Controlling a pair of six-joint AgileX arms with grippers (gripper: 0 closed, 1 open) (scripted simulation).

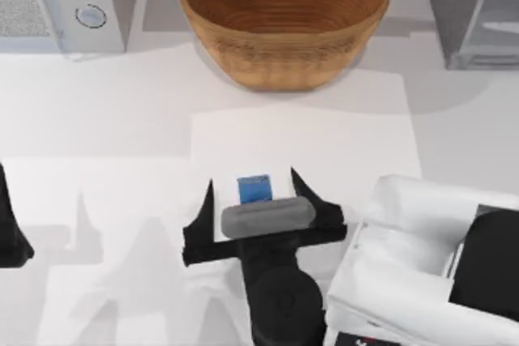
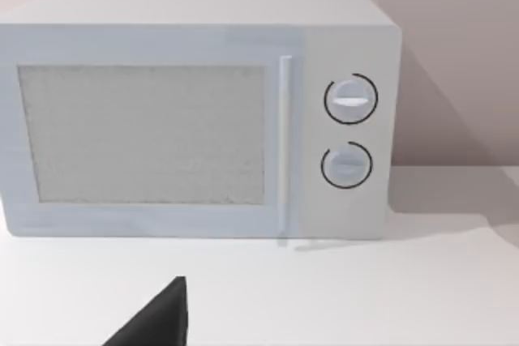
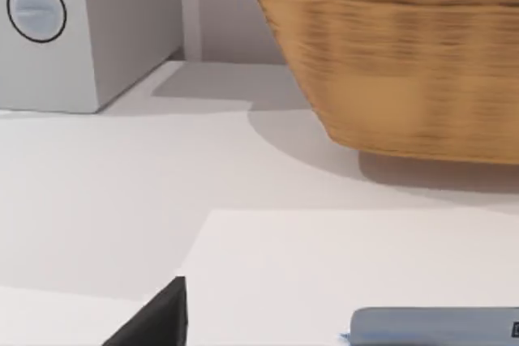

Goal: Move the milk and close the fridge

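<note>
Both jaws straddle the milk [image 1: 254, 188] from above; wrist views miss that.

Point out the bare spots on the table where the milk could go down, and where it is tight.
Free: the stretch between the microwave and the left gripper, and the patch between the basket and the milk. Tight: around the milk, where the open right gripper straddles it, and the gap between basket and fridge.

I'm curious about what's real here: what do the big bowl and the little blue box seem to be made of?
The basket looks like woven wicker or coiled fibre, matte tan, with ridged rings around its walls. The milk, between the right gripper's open fingers, looks like a smooth cardboard carton, though from above just its flat blue top shows.
</note>
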